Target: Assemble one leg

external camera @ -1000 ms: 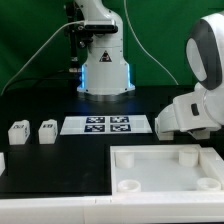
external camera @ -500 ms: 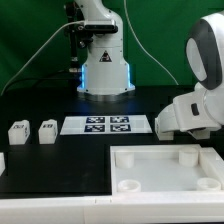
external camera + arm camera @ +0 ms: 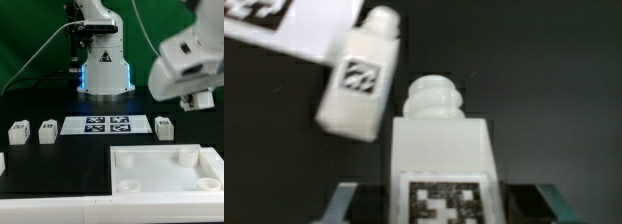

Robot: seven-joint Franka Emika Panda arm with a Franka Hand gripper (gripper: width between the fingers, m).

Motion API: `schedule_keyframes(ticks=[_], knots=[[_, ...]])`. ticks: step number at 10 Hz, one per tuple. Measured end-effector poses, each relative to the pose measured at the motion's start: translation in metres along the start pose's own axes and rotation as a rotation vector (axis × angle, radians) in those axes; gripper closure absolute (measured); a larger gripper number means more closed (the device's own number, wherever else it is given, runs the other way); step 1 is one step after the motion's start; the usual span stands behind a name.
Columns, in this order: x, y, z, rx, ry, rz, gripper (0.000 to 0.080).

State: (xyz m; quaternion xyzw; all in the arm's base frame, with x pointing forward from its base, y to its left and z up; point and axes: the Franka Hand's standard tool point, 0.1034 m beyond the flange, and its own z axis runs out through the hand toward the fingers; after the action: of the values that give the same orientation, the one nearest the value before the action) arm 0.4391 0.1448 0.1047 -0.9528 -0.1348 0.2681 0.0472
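Observation:
In the wrist view my gripper (image 3: 445, 203) is shut on a white leg (image 3: 443, 140). The leg's tag faces the camera and its ribbed peg points away from the jaws. A dark finger (image 3: 359, 203) shows on either side of it. A second leg (image 3: 361, 78) lies beyond it on the black table, beside the marker board (image 3: 278, 25). In the exterior view the gripper (image 3: 197, 101) hangs above the table at the right, over that lying leg (image 3: 163, 127). The held leg shows below the hand there.
Two more legs (image 3: 17, 132) (image 3: 47, 131) stand at the exterior view's left. The marker board (image 3: 106, 125) lies mid-table. A large white tray-like piece with corner sockets (image 3: 150, 157) fills the front right. The arm's base (image 3: 104, 60) stands behind.
The arm's hand has risen. That uncovered the leg lying at the marker board's right end.

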Motion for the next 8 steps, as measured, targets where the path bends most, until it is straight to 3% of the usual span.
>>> schedule_keyframes(ticks=[2, 4, 8], knots=[[-0.009, 0.029, -0.031, -0.005, 0.173, 0.015, 0.0512], [-0.001, 0.047, -0.056, -0.030, 0.379, 0.046, 0.0512], [0.006, 0.058, -0.060, -0.094, 0.770, 0.046, 0.0511]])
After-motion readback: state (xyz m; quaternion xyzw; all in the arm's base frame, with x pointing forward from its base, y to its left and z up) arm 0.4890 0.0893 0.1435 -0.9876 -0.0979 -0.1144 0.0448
